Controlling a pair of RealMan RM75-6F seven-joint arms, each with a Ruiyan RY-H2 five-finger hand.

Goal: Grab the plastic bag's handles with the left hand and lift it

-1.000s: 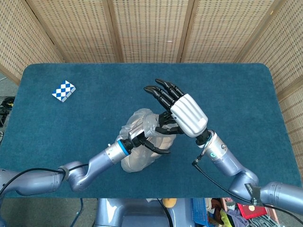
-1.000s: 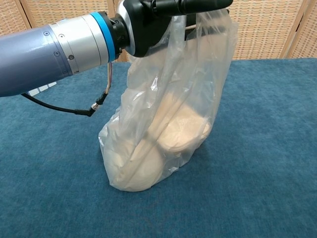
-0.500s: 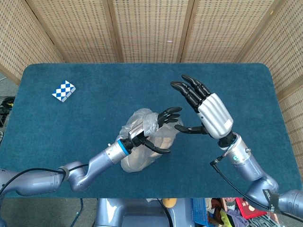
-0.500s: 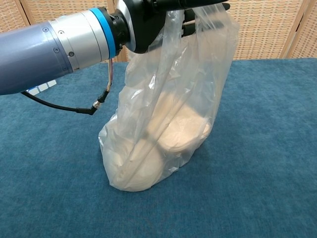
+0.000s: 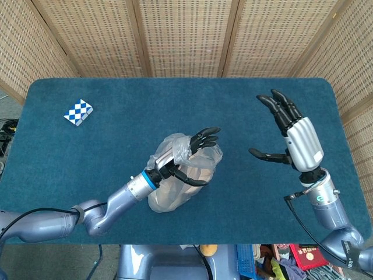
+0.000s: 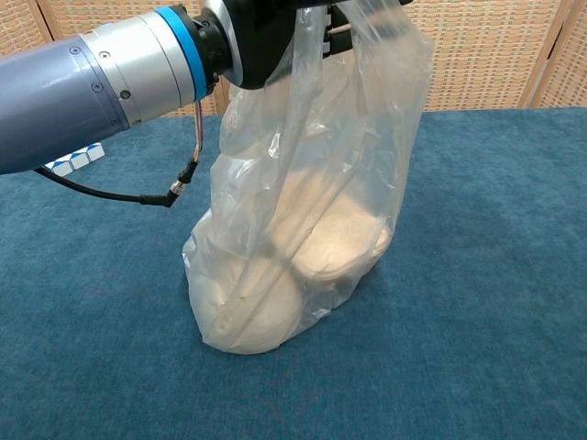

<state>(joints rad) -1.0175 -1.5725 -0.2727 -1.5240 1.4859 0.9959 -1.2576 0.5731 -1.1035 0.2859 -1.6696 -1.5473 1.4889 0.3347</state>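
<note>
A clear plastic bag (image 5: 175, 189) (image 6: 303, 238) with pale round items inside stands on the blue table (image 5: 116, 128), its base on the cloth. Its handles (image 6: 367, 23) are drawn up over my left hand (image 5: 185, 156) (image 6: 261, 37), whose fingers pass through them and hold the bag's top taut. The fingertips are cut off by the top edge of the chest view. My right hand (image 5: 291, 137) hovers well to the right of the bag, fingers spread, holding nothing.
A blue-and-white checkered block (image 5: 78, 111) (image 6: 75, 158) lies near the table's far left. Woven screens (image 5: 186, 35) close off the back and sides. A cable (image 6: 183, 174) hangs from my left forearm beside the bag.
My right hand has pulled away from the bag's top and moved far to the right. My left hand has risen slightly, keeping the handles; the bag's base has not left the table.
</note>
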